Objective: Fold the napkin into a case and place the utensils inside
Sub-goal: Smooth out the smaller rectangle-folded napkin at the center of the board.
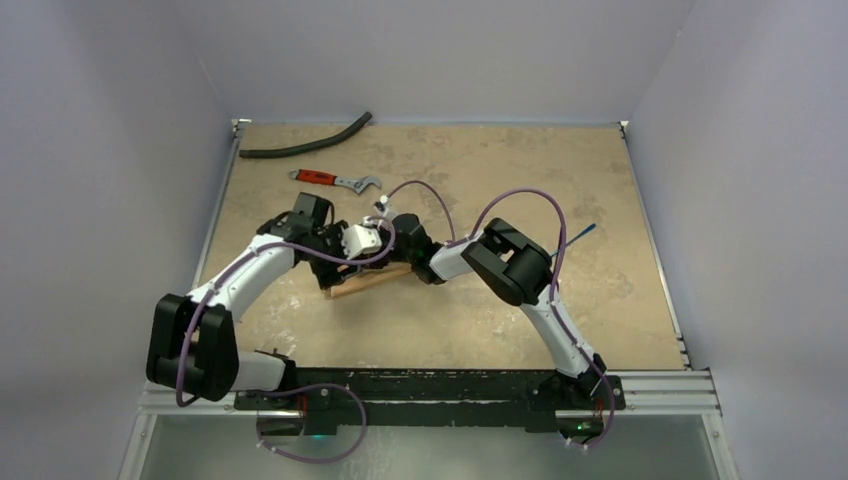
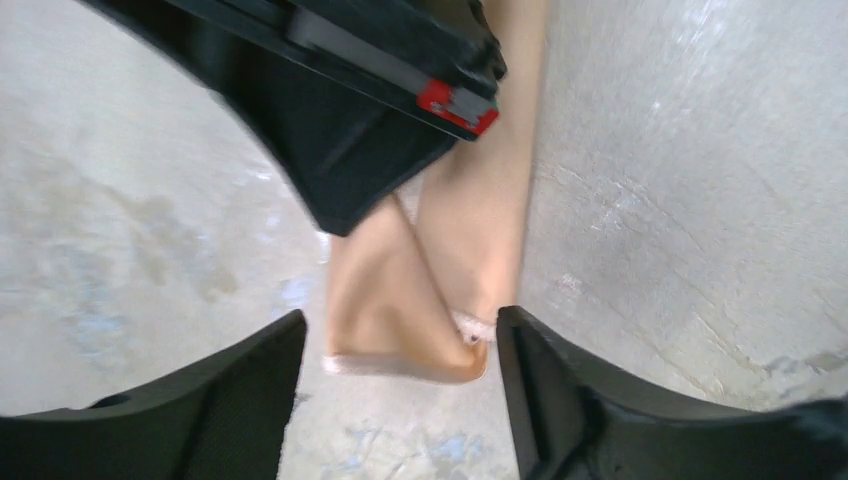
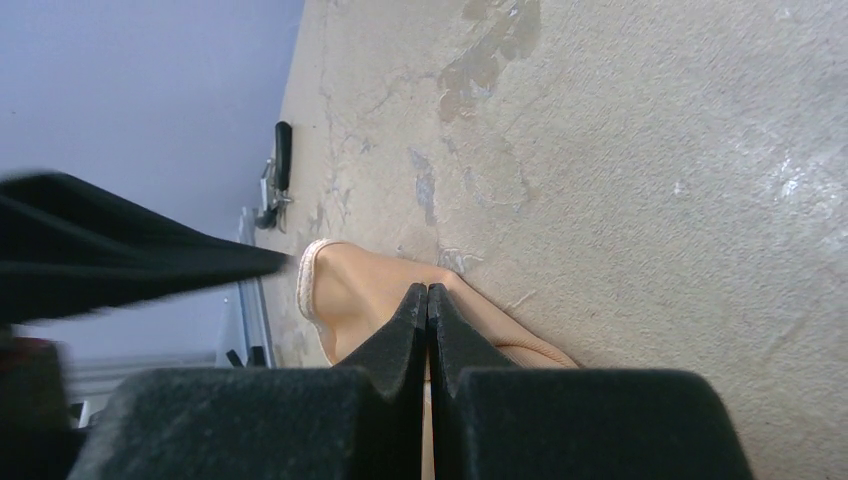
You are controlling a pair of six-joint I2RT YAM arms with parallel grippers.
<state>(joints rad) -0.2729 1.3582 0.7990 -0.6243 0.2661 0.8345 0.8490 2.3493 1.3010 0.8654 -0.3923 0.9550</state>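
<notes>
Napkin (image 1: 360,284): folded into a narrow peach strip, mid-table. The long axis runs left to right, the right end tilted slightly toward the far edge. In the top view, both wrists hide much of its length.
Left gripper (image 2: 400,335): jaws spread, straddling the strip's left end.
Right gripper (image 3: 428,300): jaws pressed together, tips on the cloth; any pinched fold is indiscernible.
Fork (image 1: 583,233): blue, well to the right, partly hidden behind the right arm.

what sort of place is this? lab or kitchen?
Probably a lab cell: plain walls box in the tabletop, left arm and right arm bolt to a metal rail, a wrench and hose lie loose.
</notes>
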